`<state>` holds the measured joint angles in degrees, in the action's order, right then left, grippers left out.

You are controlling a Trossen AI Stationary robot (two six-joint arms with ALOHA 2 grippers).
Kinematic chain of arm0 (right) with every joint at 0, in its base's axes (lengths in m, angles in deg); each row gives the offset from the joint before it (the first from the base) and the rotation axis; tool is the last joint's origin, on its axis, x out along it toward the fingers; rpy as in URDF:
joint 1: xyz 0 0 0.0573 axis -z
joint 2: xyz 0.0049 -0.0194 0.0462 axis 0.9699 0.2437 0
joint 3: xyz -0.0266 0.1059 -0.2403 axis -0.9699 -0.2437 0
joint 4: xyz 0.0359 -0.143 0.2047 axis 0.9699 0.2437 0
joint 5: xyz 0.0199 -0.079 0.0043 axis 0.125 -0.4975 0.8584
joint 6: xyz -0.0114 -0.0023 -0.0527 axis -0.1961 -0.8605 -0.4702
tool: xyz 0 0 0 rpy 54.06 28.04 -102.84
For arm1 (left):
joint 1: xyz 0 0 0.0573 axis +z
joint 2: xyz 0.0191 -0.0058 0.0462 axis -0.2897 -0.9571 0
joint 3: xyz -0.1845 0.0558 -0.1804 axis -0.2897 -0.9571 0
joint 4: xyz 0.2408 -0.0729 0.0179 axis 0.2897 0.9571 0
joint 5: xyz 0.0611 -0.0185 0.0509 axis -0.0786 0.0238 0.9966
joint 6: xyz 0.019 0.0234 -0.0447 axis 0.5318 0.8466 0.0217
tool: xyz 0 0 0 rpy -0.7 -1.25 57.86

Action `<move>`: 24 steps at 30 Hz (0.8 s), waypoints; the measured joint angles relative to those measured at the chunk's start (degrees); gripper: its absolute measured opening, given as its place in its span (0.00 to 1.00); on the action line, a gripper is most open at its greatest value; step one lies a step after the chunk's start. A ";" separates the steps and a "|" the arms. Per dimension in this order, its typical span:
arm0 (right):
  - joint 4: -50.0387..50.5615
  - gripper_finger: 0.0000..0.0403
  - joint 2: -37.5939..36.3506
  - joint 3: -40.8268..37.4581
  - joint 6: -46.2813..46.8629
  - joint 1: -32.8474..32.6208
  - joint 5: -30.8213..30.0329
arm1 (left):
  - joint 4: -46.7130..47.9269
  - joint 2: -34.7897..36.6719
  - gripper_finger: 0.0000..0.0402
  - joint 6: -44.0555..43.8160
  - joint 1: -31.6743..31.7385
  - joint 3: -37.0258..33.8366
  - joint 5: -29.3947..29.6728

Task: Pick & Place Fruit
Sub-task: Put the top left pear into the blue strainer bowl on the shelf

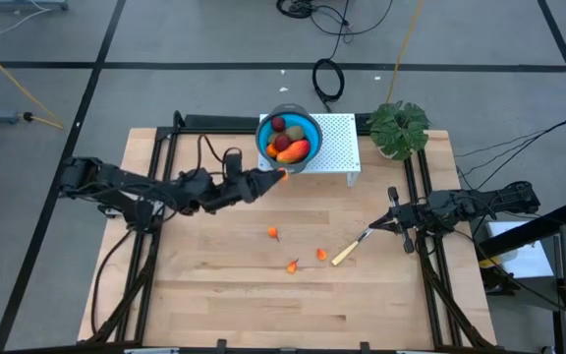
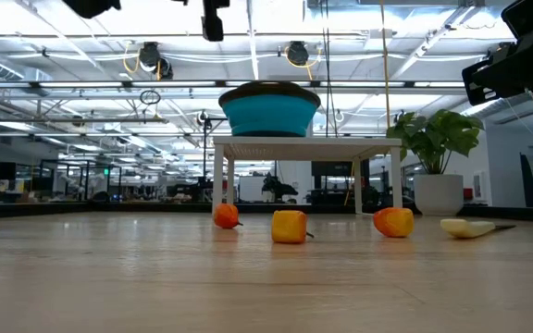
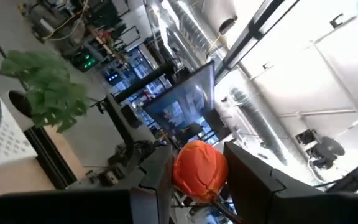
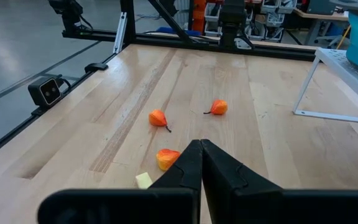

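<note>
Small orange fruit piece (image 3: 199, 169) is pinched between the left gripper (image 1: 279, 176) fingers, held up at the rim of the blue bowl (image 1: 263, 131), which sits on the white perforated stand (image 1: 340, 138) and holds the long red-orange piece (image 1: 294, 150), a brownish-green oval (image 1: 294, 132) and dark red balls (image 1: 278, 124). Three more orange bits (image 1: 274, 233) (image 1: 293, 265) (image 1: 321, 254) lie apart on the worktop (image 1: 214, 295) mid-area, yellow-handled knife (image 1: 347, 253) just beside them. Right gripper (image 1: 391, 223) is fully closed on nothing, hovering near the knife's blade end at the right side of the worktop; potted plant (image 1: 399, 128) stands at the far right corner beside the stand.
</note>
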<state>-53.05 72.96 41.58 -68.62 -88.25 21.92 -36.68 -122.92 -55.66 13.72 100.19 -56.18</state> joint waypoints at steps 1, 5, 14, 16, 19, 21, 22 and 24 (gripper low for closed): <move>0.01 0.00 -0.01 0.00 0.00 0.00 0.00 | 0.37 0.01 0.30 0.48 0.82 0.07 -0.74; 0.00 0.00 -0.01 0.00 0.00 -0.01 -0.02 | 9.27 0.00 0.30 2.65 4.14 3.35 -2.42; 0.02 0.00 0.00 0.00 0.00 -0.01 -0.20 | 47.69 0.00 0.30 10.53 13.01 20.33 -6.66; 0.02 0.00 -0.01 0.00 0.00 0.01 -0.22 | 55.43 0.00 0.30 12.92 14.55 23.97 -5.94; 0.02 0.00 0.02 0.00 -0.01 -0.01 -0.25 | 62.87 0.02 0.30 16.61 16.56 27.94 -4.38; 0.02 0.00 0.00 0.00 0.00 -0.01 -1.18 | 65.45 0.02 0.30 18.46 17.84 29.28 -3.19; 0.02 0.00 -0.01 0.00 -0.02 -0.01 -1.83 | 66.20 0.02 0.30 19.39 18.51 29.66 -2.97; 0.04 0.00 -0.01 0.00 -0.01 -0.01 -3.77 | 66.40 0.02 0.30 21.12 19.77 29.88 -2.90</move>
<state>-53.00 72.96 41.58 -68.63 -88.26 18.15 29.72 -122.90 -34.53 33.49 130.07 -59.08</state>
